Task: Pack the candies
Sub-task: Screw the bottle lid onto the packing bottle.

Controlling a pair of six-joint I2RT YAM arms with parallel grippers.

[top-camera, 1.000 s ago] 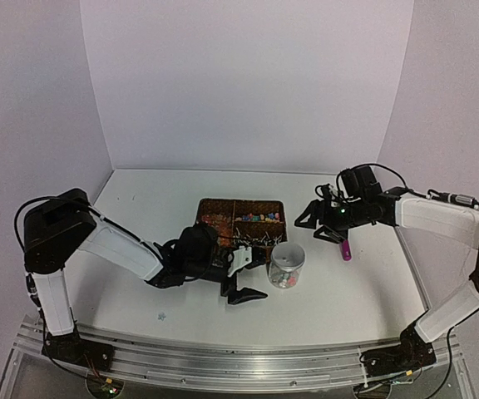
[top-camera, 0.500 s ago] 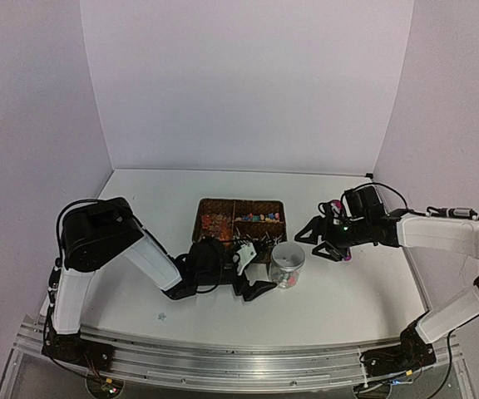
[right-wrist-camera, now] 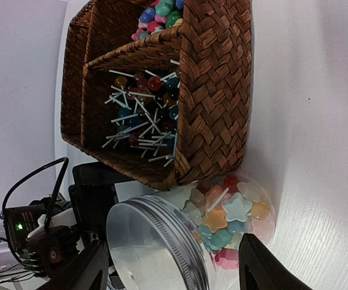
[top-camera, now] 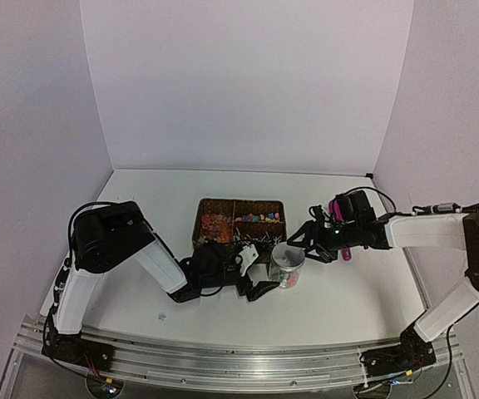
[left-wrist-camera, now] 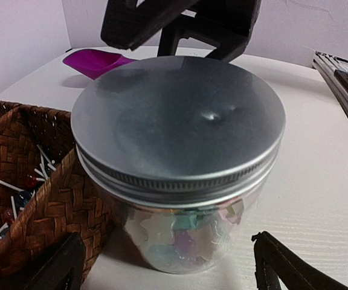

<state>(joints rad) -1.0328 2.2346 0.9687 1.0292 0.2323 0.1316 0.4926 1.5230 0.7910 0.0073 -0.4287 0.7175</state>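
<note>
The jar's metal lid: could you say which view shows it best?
The left wrist view: the metal lid fills the frame, seated on the jar. The right wrist view catches it obliquely, partly cropped; the top external view shows it tiny.

jar (top-camera: 286, 266) of candies (right-wrist-camera: 228, 226), lid (left-wrist-camera: 177, 121) on, right at the basket's (top-camera: 239, 200) near-right corner, scoop (left-wrist-camera: 95, 61) further right

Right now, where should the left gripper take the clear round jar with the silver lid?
Probably the wall of the clear jar below its silver lid, level from the left: it stands upright, and the woven basket crowds its far side.
</note>
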